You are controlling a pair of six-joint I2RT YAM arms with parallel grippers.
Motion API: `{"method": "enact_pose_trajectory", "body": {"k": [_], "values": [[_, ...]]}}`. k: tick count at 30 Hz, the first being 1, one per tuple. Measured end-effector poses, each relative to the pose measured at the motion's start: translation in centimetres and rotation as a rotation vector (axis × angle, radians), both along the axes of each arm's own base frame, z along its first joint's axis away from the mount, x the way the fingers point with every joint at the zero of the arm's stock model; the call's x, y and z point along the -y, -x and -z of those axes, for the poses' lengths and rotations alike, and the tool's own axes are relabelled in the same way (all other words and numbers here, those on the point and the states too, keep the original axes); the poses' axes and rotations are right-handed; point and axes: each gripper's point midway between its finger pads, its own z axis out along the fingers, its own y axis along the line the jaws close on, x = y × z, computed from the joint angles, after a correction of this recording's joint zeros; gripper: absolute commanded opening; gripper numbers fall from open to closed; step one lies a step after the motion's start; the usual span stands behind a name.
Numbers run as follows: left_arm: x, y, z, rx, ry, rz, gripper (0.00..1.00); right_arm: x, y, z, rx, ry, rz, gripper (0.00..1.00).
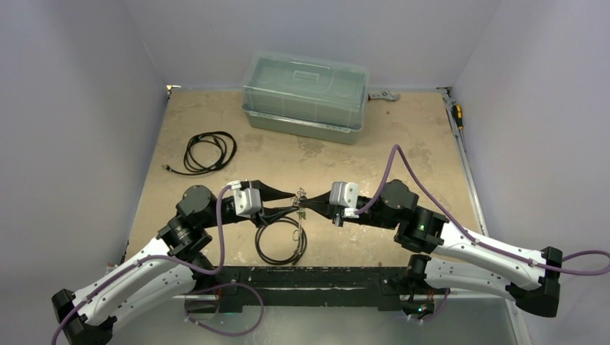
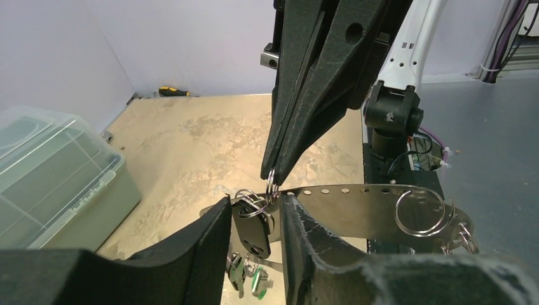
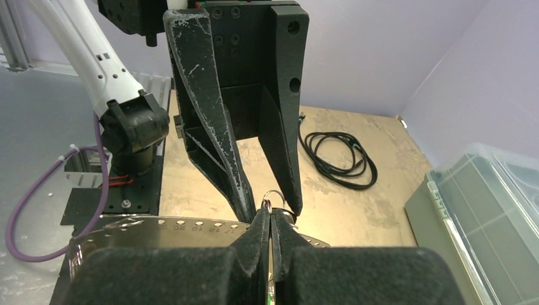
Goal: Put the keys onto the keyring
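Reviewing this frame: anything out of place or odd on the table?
Two stray tools: a screwdriver lies along the right edge of the table, and a spanner pokes out from behind the clear box. Both sit far from the keys, held up by the right gripper.

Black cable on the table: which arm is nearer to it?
Left. The cable lies on the left arm's side, just beyond its wrist. The right arm comes from the other side; its fingers end at the middle.
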Motion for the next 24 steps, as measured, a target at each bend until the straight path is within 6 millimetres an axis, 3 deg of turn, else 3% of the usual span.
{"method": "enact_pose_trajectory", "body": {"k": [5,15,22,24], "values": [[0.06,0.13,-0.14,-0.007,0.007,0.007,0.24,0.0,0.0,0.0,0.0,0.0,0.0,0.0],[0.36,0.15,0.36,-0.024,-0.007,0.021,0.0,0.01,-0.01,0.01,0.0,0.0,0.001,0.0],[0.5,0.18,0.59,-0.03,-0.013,0.029,0.0,0.01,0.0,0.09,-0.001,0.003,0.0,0.0],[0.5,0.19,0.58,-0.032,-0.013,0.029,0.09,0.01,0.0,0.09,-0.001,0.003,0.0,0.0]]}}
